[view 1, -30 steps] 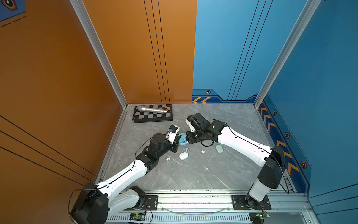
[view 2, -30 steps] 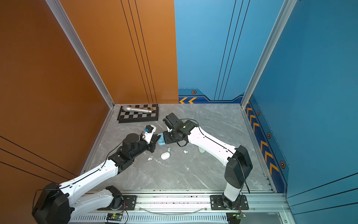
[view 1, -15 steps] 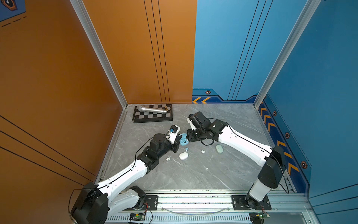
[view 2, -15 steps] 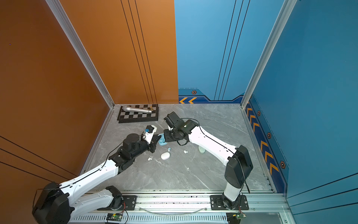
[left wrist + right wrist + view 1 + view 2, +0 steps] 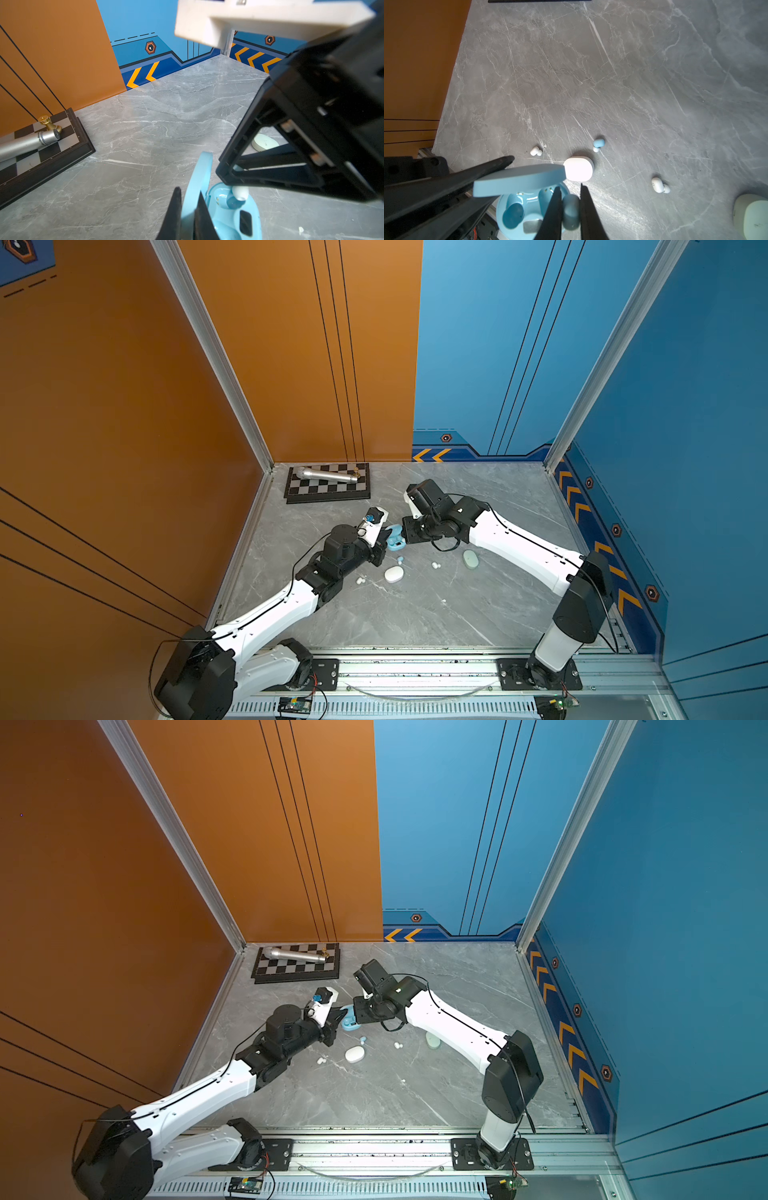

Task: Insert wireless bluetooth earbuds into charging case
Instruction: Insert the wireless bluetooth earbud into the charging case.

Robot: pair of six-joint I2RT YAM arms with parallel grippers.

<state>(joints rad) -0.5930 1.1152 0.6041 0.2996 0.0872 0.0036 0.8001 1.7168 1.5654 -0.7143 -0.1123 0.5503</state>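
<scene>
Three loose earbuds [image 5: 598, 143] near closed white case [image 5: 578, 169]

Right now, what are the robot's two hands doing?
Left gripper: shut on the blue lid.
Right gripper: shut on a blue earbud.

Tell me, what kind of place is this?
Most likely a robot practice booth, not a home. A left arm and a right arm sit on a metal rail. An orange wall and a blue wall box in a grey tabletop.
</scene>
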